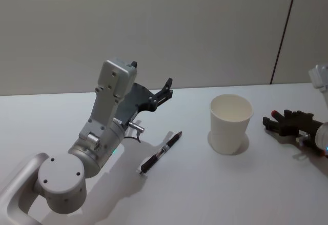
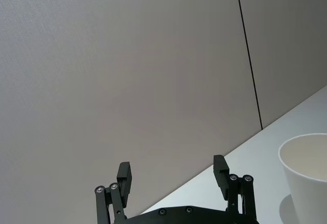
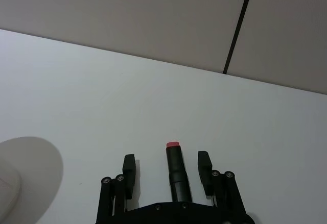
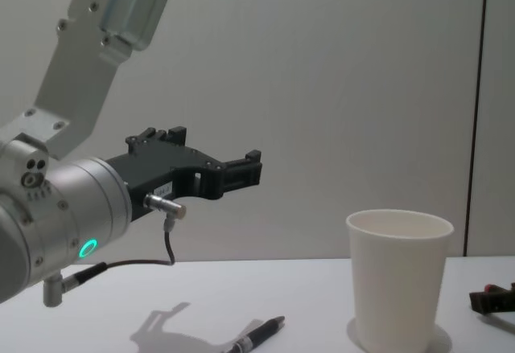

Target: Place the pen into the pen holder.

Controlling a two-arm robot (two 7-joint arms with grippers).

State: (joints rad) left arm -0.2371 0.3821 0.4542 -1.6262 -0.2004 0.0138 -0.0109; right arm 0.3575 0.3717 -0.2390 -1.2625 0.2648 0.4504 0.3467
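Note:
A black pen (image 1: 160,152) with a white band lies flat on the white table, also seen low in the chest view (image 4: 257,337). To its right stands the pen holder (image 1: 230,122), an upright white paper cup (image 4: 398,281) (image 2: 306,178). My left gripper (image 1: 168,88) hangs open in the air above and behind the pen, holding nothing (image 2: 172,175) (image 4: 253,168). My right gripper (image 1: 271,120) rests low at the table's right side, right of the cup. It is open (image 3: 166,165), with a black red-tipped stick (image 3: 173,163) between its fingers, clear of both.
The white table (image 1: 184,194) runs back to a plain grey wall with a dark vertical seam (image 1: 284,30). My left arm's large grey joints (image 1: 61,179) take up the near left of the table.

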